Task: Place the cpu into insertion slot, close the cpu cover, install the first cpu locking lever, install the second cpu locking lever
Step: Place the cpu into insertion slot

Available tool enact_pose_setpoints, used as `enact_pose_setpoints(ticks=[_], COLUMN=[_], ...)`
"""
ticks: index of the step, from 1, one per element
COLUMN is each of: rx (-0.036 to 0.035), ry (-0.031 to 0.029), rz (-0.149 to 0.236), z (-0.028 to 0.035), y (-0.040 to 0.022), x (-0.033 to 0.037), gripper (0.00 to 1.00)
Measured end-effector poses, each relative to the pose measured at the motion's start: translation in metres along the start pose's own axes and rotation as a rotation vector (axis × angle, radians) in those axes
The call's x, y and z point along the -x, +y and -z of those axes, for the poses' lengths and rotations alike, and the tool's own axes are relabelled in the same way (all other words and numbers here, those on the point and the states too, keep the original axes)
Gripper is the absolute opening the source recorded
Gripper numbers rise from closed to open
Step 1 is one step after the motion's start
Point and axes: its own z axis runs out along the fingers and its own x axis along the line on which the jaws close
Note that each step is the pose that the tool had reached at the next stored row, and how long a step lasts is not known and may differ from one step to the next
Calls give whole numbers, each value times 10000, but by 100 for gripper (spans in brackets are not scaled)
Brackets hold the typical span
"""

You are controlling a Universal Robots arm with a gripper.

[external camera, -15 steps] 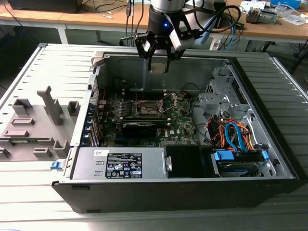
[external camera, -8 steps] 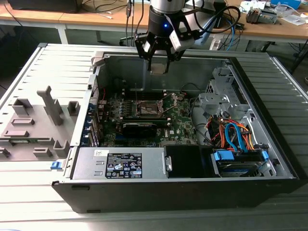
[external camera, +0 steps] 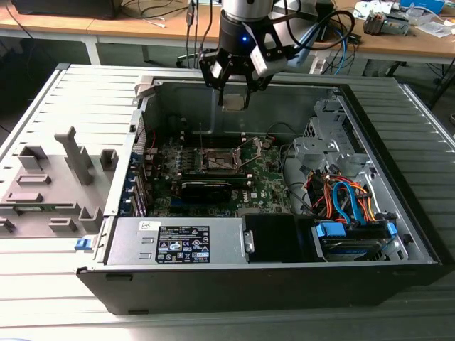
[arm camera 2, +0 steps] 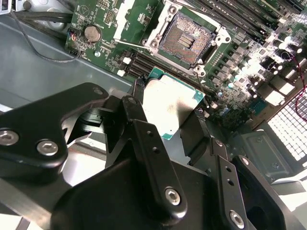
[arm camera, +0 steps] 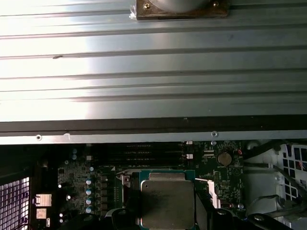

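Broadly: a grey ribbed surface (external camera: 43, 298) carries an open computer case (external camera: 213, 288), which lies on its side across the middle of the exterior view. A grey fixture block (external camera: 57, 185) sits on the surface at the exterior view's left, just beside the case wall. Inside the case there is a power supply (external camera: 178, 241) along the lower edge and a green motherboard (external camera: 266, 177) at centre. Blue and orange cables (external camera: 348, 202) run toward the exterior view's lower right.

The arm enters at the upper middle of the exterior view. The claw (external camera: 233, 98) hangs over the far wall of the case, well apart from the board below. It is closed onto two opposite edges of the cpu (external camera: 233, 104) and grips it. In the second wrist view the cpu (arm camera 2: 168, 103) shows its metal lid between the black fingers (arm camera 2: 139, 93). In the first wrist view the cpu (arm camera: 168, 201) sits roughly level.

The insertion slot (external camera: 217, 160) is on the motherboard, centre of the exterior view, lower in the frame than the claw. In the second wrist view the insertion slot (arm camera 2: 187, 36) has its dark centre bare inside the silver rim, with contacts exposed and no chip in it.

Progress, as judged: the cpu is in hand but not seated. The opening is uncovered, so the cover is not closed. Lever positions are hard to read, but neither looks latched. All four steps are outstanding.
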Motion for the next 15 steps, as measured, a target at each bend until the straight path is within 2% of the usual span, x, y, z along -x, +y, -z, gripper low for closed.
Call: enact_pose_setpoints(ticks=[15], rx=[-54], ry=[-1], rz=[-1], z=[-32], y=[-2], x=[1], gripper=[55])
